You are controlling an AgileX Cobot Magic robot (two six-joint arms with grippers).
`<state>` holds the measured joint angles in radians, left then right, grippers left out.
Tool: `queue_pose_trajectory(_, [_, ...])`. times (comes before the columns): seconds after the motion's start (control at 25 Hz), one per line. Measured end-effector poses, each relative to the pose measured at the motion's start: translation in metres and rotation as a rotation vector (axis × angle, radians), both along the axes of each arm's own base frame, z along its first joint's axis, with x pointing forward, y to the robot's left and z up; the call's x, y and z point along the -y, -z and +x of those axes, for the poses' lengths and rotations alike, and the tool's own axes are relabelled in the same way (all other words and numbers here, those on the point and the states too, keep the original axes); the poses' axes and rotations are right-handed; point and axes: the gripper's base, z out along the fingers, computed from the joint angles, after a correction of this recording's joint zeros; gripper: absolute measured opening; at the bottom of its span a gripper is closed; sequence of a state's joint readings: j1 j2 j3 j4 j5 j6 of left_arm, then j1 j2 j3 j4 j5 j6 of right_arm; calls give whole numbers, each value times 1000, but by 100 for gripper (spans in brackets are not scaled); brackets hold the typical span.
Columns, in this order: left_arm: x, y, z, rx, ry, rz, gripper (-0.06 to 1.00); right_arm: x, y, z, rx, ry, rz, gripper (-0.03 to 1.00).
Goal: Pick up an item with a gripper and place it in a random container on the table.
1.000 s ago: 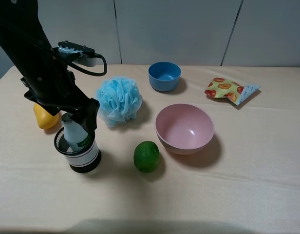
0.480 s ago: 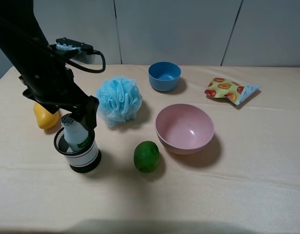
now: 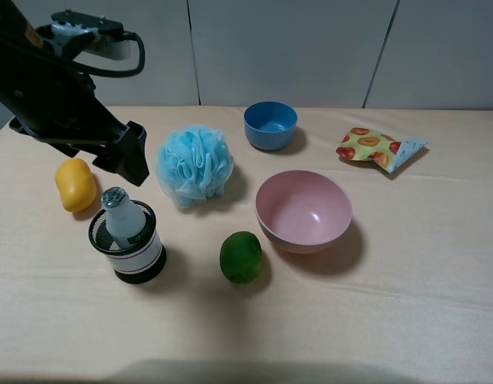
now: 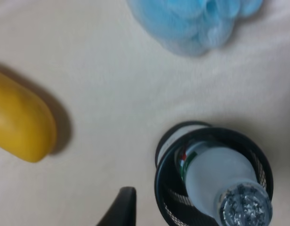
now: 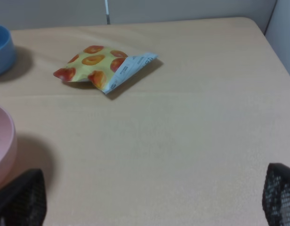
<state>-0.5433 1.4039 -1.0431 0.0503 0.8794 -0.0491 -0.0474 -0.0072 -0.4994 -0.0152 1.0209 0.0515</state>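
The white bottle [image 3: 122,219] with its silver foil cap stands tilted inside the black mesh cup [image 3: 134,254] on the left of the beige table [image 3: 406,280]. My left gripper [image 3: 132,155] is open and empty. It hangs above and behind the cup, clear of the bottle. In the left wrist view the bottle [image 4: 215,176] leans in the cup [image 4: 169,197], and one black fingertip [image 4: 123,207] shows beside the cup. My right gripper [image 5: 149,200] is open and empty over bare table, out of the exterior view.
A yellow fruit [image 3: 75,185] lies left of the cup. A blue mesh sponge [image 3: 195,164] sits behind it. A green lime [image 3: 241,256], a pink bowl [image 3: 303,210], a blue bowl [image 3: 270,124] and a fruit-print packet [image 3: 378,149] lie to the right.
My left gripper has let go of the bottle and risen up and back to the left. The bottle stays in the mesh cup.
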Motion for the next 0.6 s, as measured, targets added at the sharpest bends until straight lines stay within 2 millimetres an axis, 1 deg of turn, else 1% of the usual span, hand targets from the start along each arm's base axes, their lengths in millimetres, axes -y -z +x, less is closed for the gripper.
queue_pose_trajectory(0.4, [-18,-46,-27,166,3,-79,98,0,0,0,0,0,0,69])
queue_pose_trajectory(0.6, [-28,-61,-44,188,-3,-94,98,0,0,0,0,0,0,69])
